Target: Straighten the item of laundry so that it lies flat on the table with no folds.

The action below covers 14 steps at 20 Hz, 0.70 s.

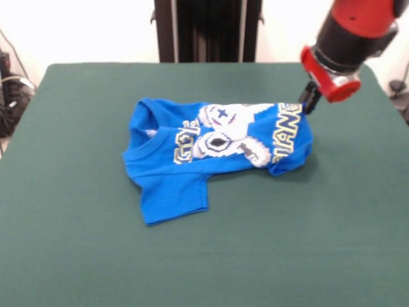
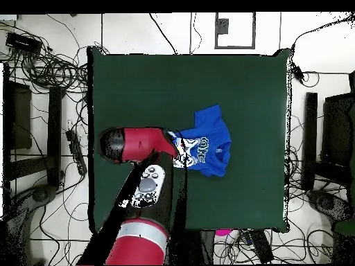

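Green table [image 1: 77, 243] holds the crumpled shirt [image 1: 211, 153] near its middle, hem bunched under the gripper [image 1: 311, 99], jaws unreadable, so I'd pinch that hem low and drag outward slowly to flatten it.

Your arm [image 1: 358, 29] comes down into the front view at the upper right, its black wrist section ending in a red collar that tilts down and toward the left. Below that collar your gripper [image 1: 311, 99] shows only as dark tips, too hidden to tell how its fingers stand. From overhead, your red and black arm [image 2: 139, 201] reaches up from the bottom edge, elbows, and turns right.
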{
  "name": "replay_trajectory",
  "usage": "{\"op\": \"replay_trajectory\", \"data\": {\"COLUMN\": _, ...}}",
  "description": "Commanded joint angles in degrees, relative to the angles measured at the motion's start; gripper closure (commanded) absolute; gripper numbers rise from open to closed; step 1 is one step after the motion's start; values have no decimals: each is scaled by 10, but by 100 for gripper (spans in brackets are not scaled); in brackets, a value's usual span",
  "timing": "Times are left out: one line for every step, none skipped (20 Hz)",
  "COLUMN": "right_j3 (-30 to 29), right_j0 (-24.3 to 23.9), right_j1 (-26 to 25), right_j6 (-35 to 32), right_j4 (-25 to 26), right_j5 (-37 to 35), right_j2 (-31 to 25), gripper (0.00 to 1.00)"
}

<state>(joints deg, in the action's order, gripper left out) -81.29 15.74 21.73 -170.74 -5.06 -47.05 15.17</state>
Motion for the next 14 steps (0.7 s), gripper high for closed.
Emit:
{"op": "replay_trajectory", "data": {"right_j3": 28, "right_j0": 54, "right_j1": -42, "right_j6": -191, "right_j4": -57, "right_j5": -65, "right_j2": -4, "gripper": 100}}
{"op": "replay_trajectory", "data": {"right_j3": 27, "right_j0": 59, "right_j1": -44, "right_j6": -192, "right_j4": -62, "right_j5": -62, "right_j2": 2, "gripper": 100}}
{"op": "replay_trajectory", "data": {"right_j3": 25, "right_j0": 58, "right_j1": -45, "right_j6": -187, "right_j4": -67, "right_j5": -59, "right_j2": 4, "gripper": 100}}
{"op": "replay_trajectory", "data": {"right_j3": 23, "right_j0": 60, "right_j1": -45, "right_j6": -186, "right_j4": -72, "right_j5": -55, "right_j2": 5, "gripper": 100}}
{"op": "replay_trajectory", "data": {"right_j3": 24, "right_j0": 61, "right_j1": -48, "right_j6": -185, "right_j4": -78, "right_j5": -54, "right_j2": 8, "gripper": 100}}
{"op": "replay_trajectory", "data": {"right_j3": 24, "right_j0": 63, "right_j1": -49, "right_j6": -183, "right_j4": -82, "right_j5": -52, "right_j2": 10, "gripper": 100}}
{"op": "replay_trajectory", "data": {"right_j3": 25, "right_j0": 60, "right_j1": -54, "right_j6": -178, "right_j4": -86, "right_j5": -46, "right_j2": 10, "gripper": 100}}
{"op": "replay_trajectory", "data": {"right_j3": 25, "right_j0": 60, "right_j1": -57, "right_j6": -174, "right_j4": -90, "right_j5": -41, "right_j2": 12, "gripper": 100}}
{"op": "replay_trajectory", "data": {"right_j3": 26, "right_j0": 59, "right_j1": -58, "right_j6": -170, "right_j4": -92, "right_j5": -41, "right_j2": 17, "gripper": 100}}
{"op": "replay_trajectory", "data": {"right_j3": 33, "right_j0": 63, "right_j1": -63, "right_j6": -165, "right_j4": -85, "right_j5": -48, "right_j2": 28, "gripper": 100}}
{"op": "replay_trajectory", "data": {"right_j3": 37, "right_j0": 67, "right_j1": -66, "right_j6": -162, "right_j4": -83, "right_j5": -50, "right_j2": 35, "gripper": 100}}
{"op": "replay_trajectory", "data": {"right_j3": 36, "right_j0": 67, "right_j1": -68, "right_j6": -150, "right_j4": -85, "right_j5": -43, "right_j2": 40, "gripper": 0}}
{"op": "replay_trajectory", "data": {"right_j3": 38, "right_j0": 69, "right_j1": -70, "right_j6": -148, "right_j4": -82, "right_j5": -44, "right_j2": 44, "gripper": 0}}
{"op": "replay_trajectory", "data": {"right_j3": 41, "right_j0": 70, "right_j1": -71, "right_j6": -147, "right_j4": -79, "right_j5": -44, "right_j2": 48, "gripper": 0}}
